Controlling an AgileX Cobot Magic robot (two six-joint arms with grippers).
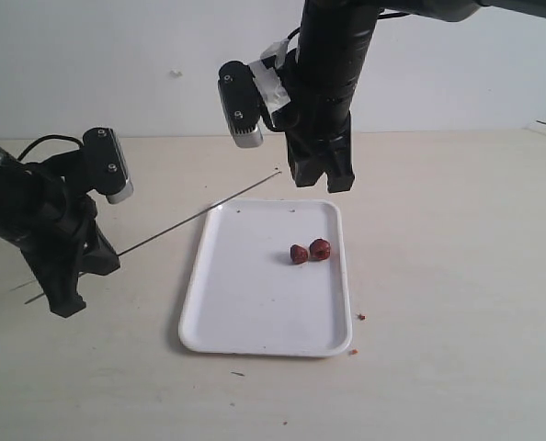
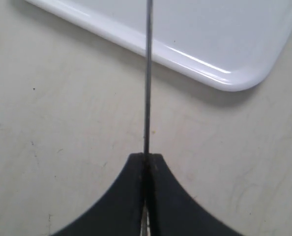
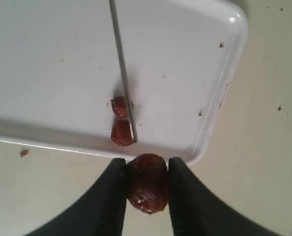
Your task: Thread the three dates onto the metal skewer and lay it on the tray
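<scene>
**Held date** [image 3: 147, 189]: wrinkled and reddish-brown. It is pinched at its sides by the right pincer [image 3: 147, 163], whose jaws are partly closed around it. It is raised above the far end of the tray [image 1: 255, 303].

**Second date** [image 1: 299, 254], **third date** [image 1: 320, 249]: loose on the tray towards its right side. They touch or lie just beside each other; which of the two cannot be told.

**Metal skewer** [image 1: 199, 216]: thin, dark and bare of fruit. One end is clamped in the left pincer [image 2: 146, 156], whose jaws are shut tight on the rod. The rod slants past the tray's far left corner. In the right wrist view its free tip ends just short of the held date.

**Tray:** white with a low rim, flat on the surface [image 1: 457, 276].

**Crumbs** [image 1: 360, 317]: reddish specks on the surface off the tray's right near corner.

**Handling note (judgement):** the step in hand looks like spiking the first date.
- Bring the fruit's middle onto the tip, with the gap between the right jaws in line with the rod so the point passes between the fingers.
- Push along the rod's own line, never across it. A rod this thin, held at one end, will likely bend or skid off the skin.
- Keep the left pincer steady as the anvil.
- Drive the date well down the rod to leave room for the two on the tray.
- Whether the fruit has a stone cannot be told, so be ready to aim slightly off-centre.
</scene>
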